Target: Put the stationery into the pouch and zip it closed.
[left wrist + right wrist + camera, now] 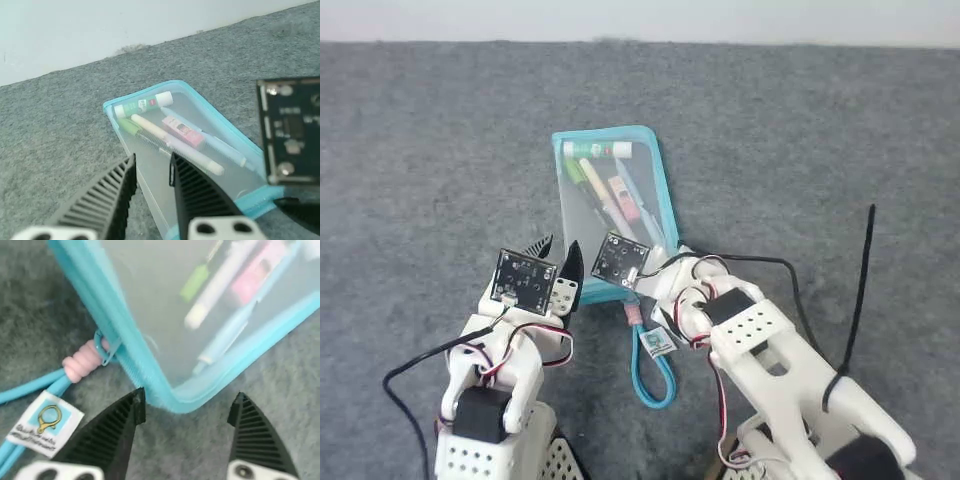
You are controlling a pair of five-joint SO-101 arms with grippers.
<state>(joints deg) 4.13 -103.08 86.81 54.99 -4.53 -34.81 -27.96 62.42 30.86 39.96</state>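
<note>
**Bench** (pixel 440 150): covered with grey, carpet-like material.

**Pouch** (pixel 605 131): translucent with teal edging, lying flat near the middle of the bench. The stationery is inside it:
- a green-and-white glue stick (pixel 597 150) at the far end
- a pink eraser (pixel 624 198)
- several pens (pixel 172 142) lying lengthwise

**Strap** (pixel 653 385): a teal loop running from about the middle of the pouch's near edge toward the arms. It carries a pink bead (pixel 80 362) and a paper tag (pixel 44 422).

**Left end effector** (pixel 150 167): above the pouch's near-left edge. The jaws are narrowly parted and hold nothing.

**Right end effector** (pixel 187 400): at the pouch's near corner, just beside the bead. The jaws are spread wide and hold nothing.
</note>
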